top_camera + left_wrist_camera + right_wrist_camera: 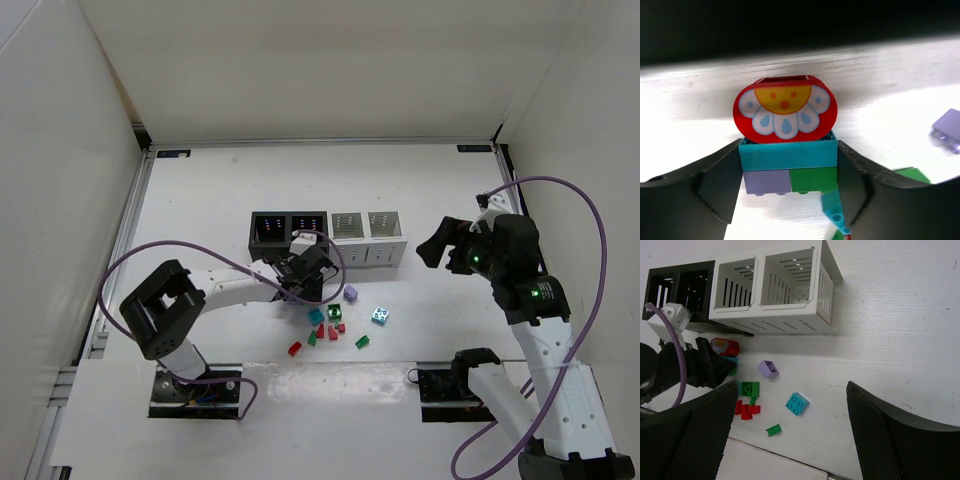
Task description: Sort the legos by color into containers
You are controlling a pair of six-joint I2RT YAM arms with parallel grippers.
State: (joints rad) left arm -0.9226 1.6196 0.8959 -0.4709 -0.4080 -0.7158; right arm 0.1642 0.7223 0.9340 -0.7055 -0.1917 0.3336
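A small stack of legos sits between my left gripper's [789,167] jaws: a red oval piece with a flower print [785,107] on a light blue brick [787,156], over a lilac brick [766,181] and a green brick [813,179]. Both fingers press the light blue brick's sides. That gripper [300,265] is just in front of the black containers [287,228]; the white containers [368,228] stand beside them. Loose legos lie nearby: lilac [350,293], light blue [380,315], green [334,311], red [332,330]. My right gripper [432,250] hangs open and empty above the table, right of the white pair.
The right wrist view looks down on the white containers [775,285], the black containers [680,290], a lilac brick [768,369], a light blue brick [797,403] and a green curved piece [773,429]. High white walls enclose the table. A purple cable loops off each arm.
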